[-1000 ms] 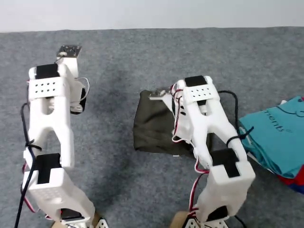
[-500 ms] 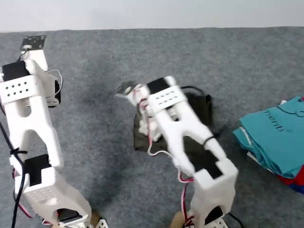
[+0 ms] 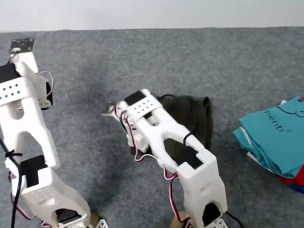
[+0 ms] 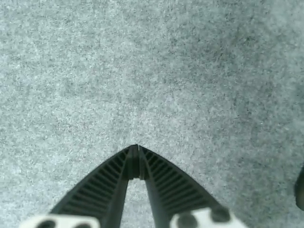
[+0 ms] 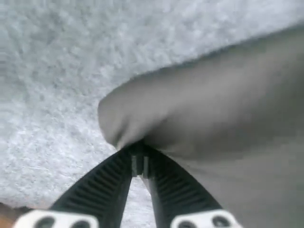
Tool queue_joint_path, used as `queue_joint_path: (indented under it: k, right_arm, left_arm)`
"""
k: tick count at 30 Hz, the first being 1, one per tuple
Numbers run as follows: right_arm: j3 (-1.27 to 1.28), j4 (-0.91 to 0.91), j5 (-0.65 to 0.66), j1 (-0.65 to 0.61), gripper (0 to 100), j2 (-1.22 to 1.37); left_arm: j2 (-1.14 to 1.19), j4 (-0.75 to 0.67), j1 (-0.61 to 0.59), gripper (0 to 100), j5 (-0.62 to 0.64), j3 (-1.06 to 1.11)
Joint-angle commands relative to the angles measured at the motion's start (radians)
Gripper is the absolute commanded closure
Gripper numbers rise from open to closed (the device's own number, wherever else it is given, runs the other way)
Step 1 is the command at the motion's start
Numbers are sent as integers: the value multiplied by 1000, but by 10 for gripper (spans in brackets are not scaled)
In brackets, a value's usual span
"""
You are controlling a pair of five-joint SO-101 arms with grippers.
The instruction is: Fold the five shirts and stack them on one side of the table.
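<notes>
Dark olive shirt (image 3: 192,116) roughly folded at middle of counter (image 3: 118,61), one rounded fold pinched in right pincer (image 5: 139,160); teal shirt (image 3: 275,137) folded flat atop red shirt (image 3: 286,179) at right edge.

The centre shirt (image 3: 194,116) lies on the table (image 3: 142,57), about midway across it. The right arm (image 3: 166,142) reaches in from the near edge and crosses above the centre shirt's left part, hiding that side. The right gripper (image 5: 139,154) sits at the centre shirt's left edge, its tips pinched on a fold of the cloth. A stack of shirts (image 3: 278,135) lies to the right of the centre shirt and well apart from it, one on another at the table's right edge. The left arm (image 3: 28,123) stands far to the left of the centre shirt. The left gripper (image 4: 138,151) hangs behind and to the left of the centre shirt, tips together over bare table.
</notes>
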Motion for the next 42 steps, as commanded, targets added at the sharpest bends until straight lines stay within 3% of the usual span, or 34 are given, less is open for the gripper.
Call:
queue_joint_path:
  k: [1, 18, 26, 31, 37, 42]
  right_arm:
    - [-123, 22, -2, 53, 989, -117]
    - [-204, -171, 0, 610, 989, -21]
    - [-209, -240, 0, 730, 989, 117]
    - [-279, -191, -2, 719, 989, 99]
    - [-402, -64, -6, 565, 989, -5]
    - [-411, -65, -6, 421, 989, -28]
  left_arm:
    - [-64, 9, -8, 998, -9, -31]
    - [-63, 5, -2, 998, -9, -31]
    - [-58, 3, -2, 998, -11, -31]
    - [-57, 3, 0, 998, -29, -30]
    - [-57, 3, 0, 998, -34, -30]
    - [-57, 3, 11, 998, -34, -30]
